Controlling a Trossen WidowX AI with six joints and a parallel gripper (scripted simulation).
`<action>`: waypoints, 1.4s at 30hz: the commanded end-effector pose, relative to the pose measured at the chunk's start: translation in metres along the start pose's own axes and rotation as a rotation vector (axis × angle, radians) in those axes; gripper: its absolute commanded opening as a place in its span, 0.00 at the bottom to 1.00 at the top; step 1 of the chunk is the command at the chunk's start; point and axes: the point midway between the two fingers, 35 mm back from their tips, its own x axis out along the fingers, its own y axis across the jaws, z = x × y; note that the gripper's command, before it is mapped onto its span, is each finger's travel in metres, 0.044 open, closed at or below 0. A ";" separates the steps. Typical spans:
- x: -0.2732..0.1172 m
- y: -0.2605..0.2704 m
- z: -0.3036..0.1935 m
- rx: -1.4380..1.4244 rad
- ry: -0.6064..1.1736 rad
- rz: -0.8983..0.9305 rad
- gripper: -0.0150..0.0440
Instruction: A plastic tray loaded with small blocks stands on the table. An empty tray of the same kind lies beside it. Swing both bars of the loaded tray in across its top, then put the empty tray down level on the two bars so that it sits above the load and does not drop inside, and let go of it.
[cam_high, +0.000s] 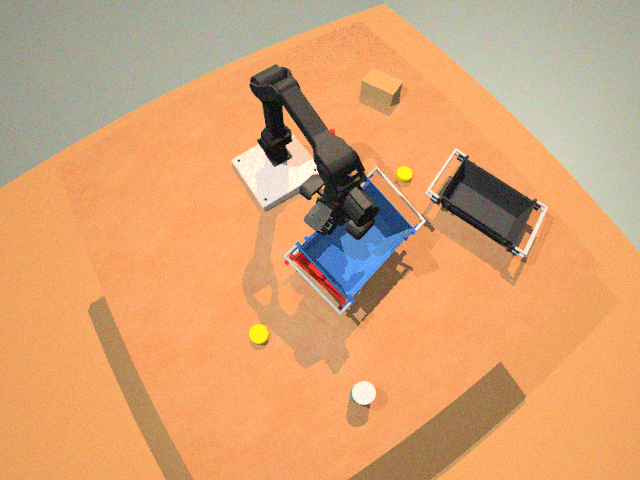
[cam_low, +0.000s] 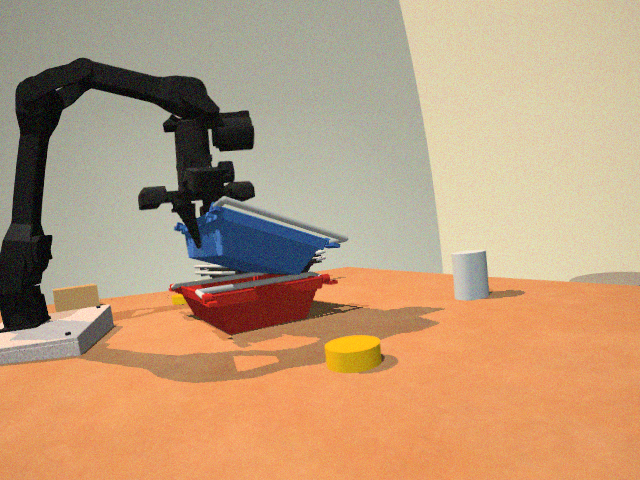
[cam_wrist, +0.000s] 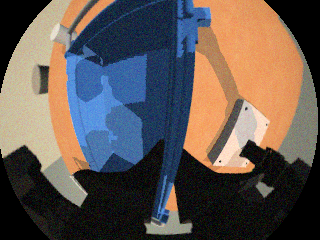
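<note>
The empty blue tray (cam_high: 361, 260) (cam_low: 258, 242) (cam_wrist: 111, 112) hangs tilted above the loaded red tray, its side near the arm base high and its far side low. My gripper (cam_high: 337, 226) (cam_low: 200, 229) (cam_wrist: 166, 143) is shut on the blue tray's high side wall. The red tray (cam_high: 317, 276) (cam_low: 273, 304) stands on the table, mostly hidden under the blue one in the top view. Its wire bars (cam_low: 232, 287) lie in across its top. The blue tray's low bottom edge is at or just above them; contact is unclear. Its own bars (cam_high: 400, 197) are out over its ends. The blocks are hidden.
A black tray (cam_high: 485, 206) with white bars stands to the right in the top view. Yellow discs (cam_high: 258, 334) (cam_high: 404, 174) (cam_low: 353, 353), a white cylinder (cam_high: 363, 393) (cam_low: 469, 275) and a tan block (cam_high: 381, 87) (cam_low: 75, 297) stand around. The arm's base plate (cam_high: 276, 178) is close by.
</note>
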 end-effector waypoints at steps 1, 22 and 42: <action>0.004 -0.004 0.000 -0.004 0.000 -0.014 0.25; 0.012 -0.008 0.000 -0.005 0.000 -0.014 0.25; 0.019 -0.012 0.000 -0.005 0.000 -0.015 0.25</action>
